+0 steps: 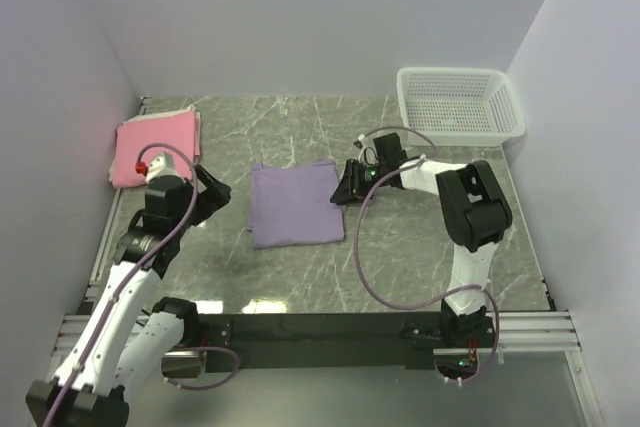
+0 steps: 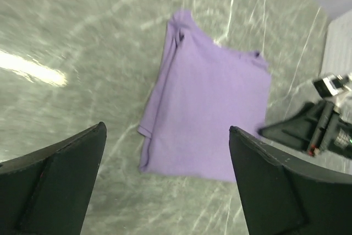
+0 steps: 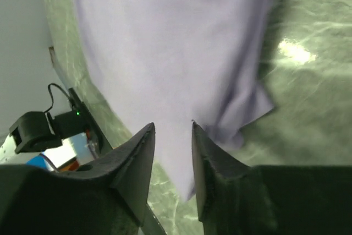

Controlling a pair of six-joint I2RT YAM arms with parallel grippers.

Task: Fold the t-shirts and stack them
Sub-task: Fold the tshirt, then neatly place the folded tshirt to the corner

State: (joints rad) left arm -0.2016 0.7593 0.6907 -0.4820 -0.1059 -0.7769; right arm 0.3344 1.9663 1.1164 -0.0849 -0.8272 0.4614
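The purple tee (image 1: 293, 205), likely limp and light, lies below the wide-open left jaws. Its edge sits just below the narrowed, empty right jaws. Best pinch every layer.

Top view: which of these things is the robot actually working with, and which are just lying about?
Part of the job:
lavender t-shirt, folded, in the middle
pink t-shirt, folded, far left by the wall

Just lying about:
white mesh basket, far right corner
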